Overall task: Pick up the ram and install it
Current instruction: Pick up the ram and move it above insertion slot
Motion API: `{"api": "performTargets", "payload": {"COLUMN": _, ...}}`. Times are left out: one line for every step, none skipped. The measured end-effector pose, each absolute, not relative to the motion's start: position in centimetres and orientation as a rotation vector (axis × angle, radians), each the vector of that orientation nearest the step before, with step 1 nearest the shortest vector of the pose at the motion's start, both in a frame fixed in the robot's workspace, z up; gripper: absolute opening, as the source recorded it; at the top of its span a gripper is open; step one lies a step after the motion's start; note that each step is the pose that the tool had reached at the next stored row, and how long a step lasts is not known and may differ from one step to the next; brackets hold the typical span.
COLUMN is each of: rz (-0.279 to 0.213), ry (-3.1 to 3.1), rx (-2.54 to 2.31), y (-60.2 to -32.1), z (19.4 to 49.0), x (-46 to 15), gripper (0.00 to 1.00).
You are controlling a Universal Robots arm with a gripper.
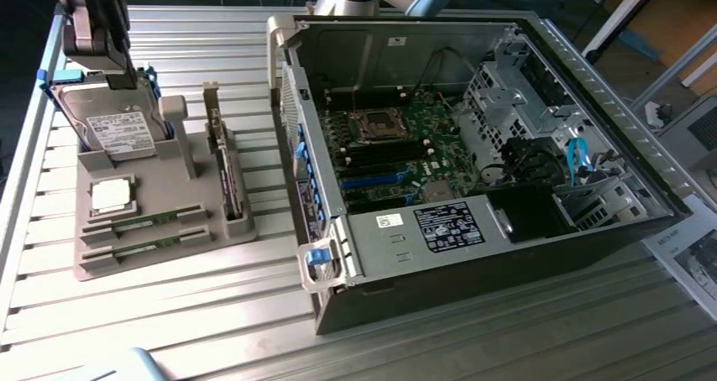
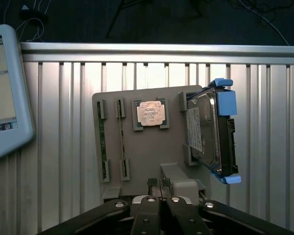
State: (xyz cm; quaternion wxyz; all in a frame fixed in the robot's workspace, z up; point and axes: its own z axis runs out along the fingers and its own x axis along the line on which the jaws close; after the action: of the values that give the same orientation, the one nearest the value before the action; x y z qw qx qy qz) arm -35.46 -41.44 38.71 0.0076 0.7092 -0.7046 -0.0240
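So the slatted metal table (image 1: 168, 331) is the biggest thing here. On it, toward the exterior view's right, the open PC case (image 1: 627, 230) lies on its side. Inside it the motherboard (image 1: 392, 146) faces up, a grey power supply (image 1: 448, 226) with a label runs along the near edge, and a couple of blue cables (image 1: 577, 159) sit by the drive cage. Well apart from the case, on the exterior view's left, there's a grey holder tray (image 1: 134, 268) with all the loose parts in it. A hard drive (image 1: 117, 129) stands on edge in a blue carrier at the far end. A dark expansion card (image 1: 230, 175) stands upright on the side closest to the case. A square silver processor (image 1: 112, 195) lies flat in its pocket. Then there are the two green sticks: the ram stick nearer the processor (image 1: 151, 221) and the other ram stick (image 1: 151, 245). Both stand on their long edges in parallel grooves at the tray's near end, close together but not touching. Their long axes run across the tray, ends pointing to the exterior view's left and right. The gripper (image 2: 159, 183) hangs up above the tray, well clear of both sticks, fingers (image 2: 149, 205) pressed tight together and holding nothing. The wrist view also catches a tablet (image 2: 2, 88) on the table just beside the tray.
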Motion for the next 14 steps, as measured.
{"api": "performTargets", "payload": {"rz": -0.075, "ry": -2.203, "rx": 2.217, "y": -41.4, "z": 38.7, "x": -35.5, "gripper": 0.10}}
{"api": "performTargets", "payload": {"rz": -0.075, "ry": -2.203, "rx": 2.217, "y": -41.4, "z": 38.7, "x": -35.5, "gripper": 0.10}}
{"api": "performTargets", "payload": {"rz": -0.075, "ry": -2.203, "rx": 2.217, "y": -41.4, "z": 38.7, "x": -35.5, "gripper": 0.10}}
{"api": "performTargets", "payload": {"rz": -0.075, "ry": -2.203, "rx": 2.217, "y": -41.4, "z": 38.7, "x": -35.5, "gripper": 0.10}}
{"api": "performTargets", "payload": {"rz": -0.075, "ry": -2.203, "rx": 2.217, "y": -41.4, "z": 38.7, "x": -35.5, "gripper": 0.10}}
{"api": "performTargets", "payload": {"rz": -0.075, "ry": -2.203, "rx": 2.217, "y": -41.4, "z": 38.7, "x": -35.5, "gripper": 0.10}}
{"api": "performTargets", "payload": {"rz": -0.075, "ry": -2.203, "rx": 2.217, "y": -41.4, "z": 38.7, "x": -35.5, "gripper": 0.10}}
{"api": "performTargets", "payload": {"rz": -0.075, "ry": -2.203, "rx": 2.217, "y": -41.5, "z": 38.7, "x": -35.5, "gripper": 0.10}}
{"api": "performTargets", "payload": {"rz": -0.075, "ry": -2.203, "rx": 2.217, "y": -41.7, "z": 38.7, "x": -35.5, "gripper": 0.10}}
{"api": "performTargets", "payload": {"rz": -0.075, "ry": -2.203, "rx": 2.217, "y": -42.0, "z": 38.7, "x": -35.5, "gripper": 0.10}}
{"api": "performTargets", "payload": {"rz": -0.075, "ry": -2.203, "rx": 2.217, "y": -42.3, "z": 38.7, "x": -35.5, "gripper": 0.10}}
{"api": "performTargets", "payload": {"rz": -0.075, "ry": -2.203, "rx": 2.217, "y": -42.5, "z": 38.7, "x": -35.5, "gripper": 0.10}}
{"api": "performTargets", "payload": {"rz": -0.075, "ry": -2.203, "rx": 2.217, "y": -42.8, "z": 38.7, "x": -35.5, "gripper": 0.10}}
{"api": "performTargets", "payload": {"rz": -0.075, "ry": -2.203, "rx": 2.217, "y": -43.1, "z": 38.7, "x": -35.5, "gripper": 0.10}}
